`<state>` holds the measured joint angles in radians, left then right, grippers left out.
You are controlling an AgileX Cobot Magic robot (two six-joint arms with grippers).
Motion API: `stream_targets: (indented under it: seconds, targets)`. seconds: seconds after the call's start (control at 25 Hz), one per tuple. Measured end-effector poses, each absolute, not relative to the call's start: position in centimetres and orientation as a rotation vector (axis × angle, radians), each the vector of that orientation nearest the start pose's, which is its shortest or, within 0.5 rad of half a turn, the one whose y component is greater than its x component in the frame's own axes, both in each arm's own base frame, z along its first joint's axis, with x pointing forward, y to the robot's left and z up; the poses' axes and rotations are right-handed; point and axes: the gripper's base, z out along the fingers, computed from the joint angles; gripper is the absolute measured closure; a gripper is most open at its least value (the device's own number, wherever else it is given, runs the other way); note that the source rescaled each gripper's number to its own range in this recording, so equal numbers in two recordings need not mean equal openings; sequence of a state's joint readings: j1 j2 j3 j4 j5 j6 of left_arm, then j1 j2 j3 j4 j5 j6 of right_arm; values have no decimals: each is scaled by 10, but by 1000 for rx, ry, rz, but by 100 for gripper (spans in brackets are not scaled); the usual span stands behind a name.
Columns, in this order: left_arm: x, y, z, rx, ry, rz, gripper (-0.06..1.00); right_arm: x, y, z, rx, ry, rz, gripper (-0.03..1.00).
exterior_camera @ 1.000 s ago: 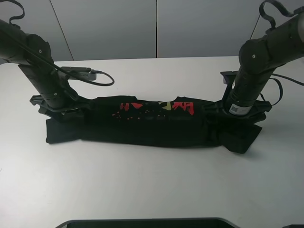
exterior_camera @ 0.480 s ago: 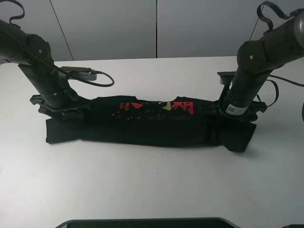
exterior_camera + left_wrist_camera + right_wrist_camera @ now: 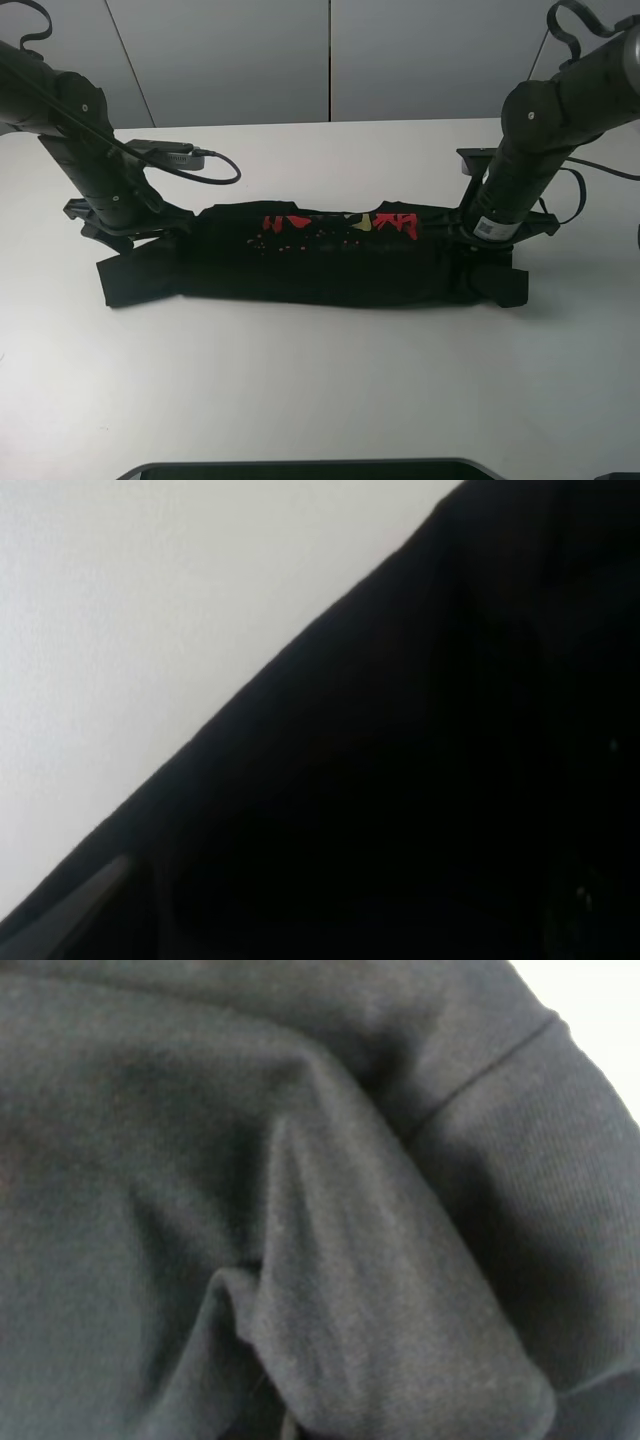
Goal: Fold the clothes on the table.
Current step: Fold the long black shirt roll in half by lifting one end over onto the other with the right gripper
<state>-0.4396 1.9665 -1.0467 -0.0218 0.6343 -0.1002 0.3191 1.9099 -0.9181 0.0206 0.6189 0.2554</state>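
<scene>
The clothes (image 3: 320, 260), a black T-shirt folded into a long band, lie across the middle of the white table (image 3: 320, 390), with the red and yellow print (image 3: 340, 225) along the far edge. My left gripper (image 3: 135, 235) is down at the band's left end, and one of its fingers shows. Black fabric (image 3: 420, 760) fills most of the left wrist view beside bare table (image 3: 120, 600). My right gripper (image 3: 480, 245) presses into the right end. The right wrist view shows bunched, creased cloth (image 3: 300, 1210) gathered under it.
A black cable (image 3: 215, 165) on the left arm loops above the table. A dark flat edge (image 3: 300, 468) runs along the near side of the table. Grey wall panels stand behind the far edge.
The right gripper has closed into the cloth, and the shirt's right end has drawn in towards it. The band shifted slightly. The left arm barely moved.
</scene>
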Motion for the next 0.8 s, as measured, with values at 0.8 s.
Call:
stream_targets:
  seconds: [0.8]
  targets:
    - [306,-146,108,495,3009,-75,-5,291,153,231,-213,2782,947,85]
